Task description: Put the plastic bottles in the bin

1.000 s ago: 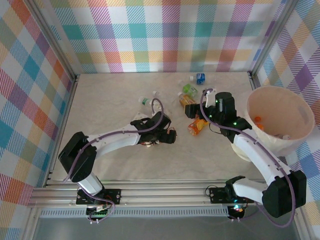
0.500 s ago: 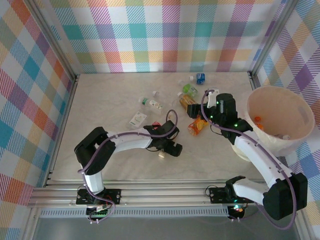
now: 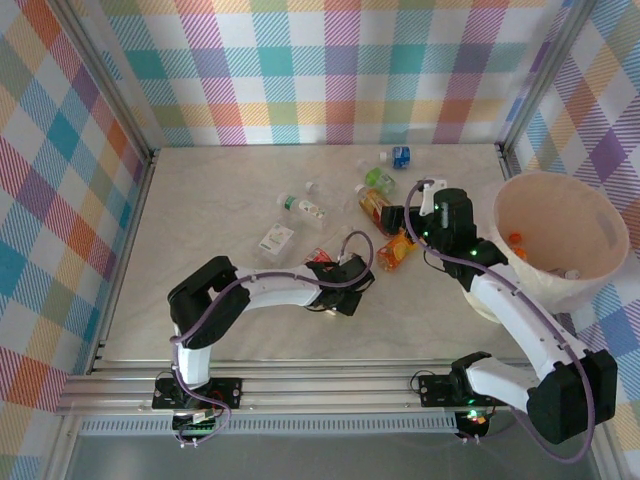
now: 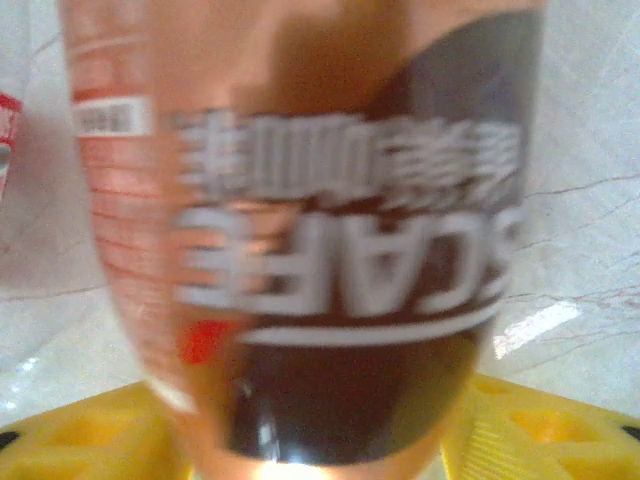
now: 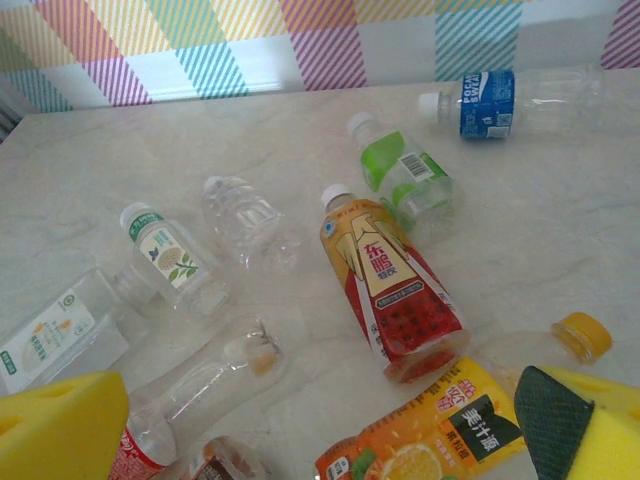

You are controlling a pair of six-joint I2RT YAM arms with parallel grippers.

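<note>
Plastic bottles (image 3: 276,238) lying flat on the table (image 3: 200,220) left of the bin (image 3: 570,292), long axes every way. Brown-labelled bottle (image 4: 330,250) reading "SCAFE", lengthwise between the pads (image 4: 70,435) of the left gripper (image 4: 315,432); grip unclear. Red-labelled bottle (image 5: 393,288) cap-away; blue-labelled bottle (image 5: 500,100) crosswise, cap left. Right gripper (image 5: 325,425) spread wide, holding nothing.

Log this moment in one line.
left gripper: brown bottle between pads, grip unclear | right gripper: open near orange bottle | bin: items inside
</note>
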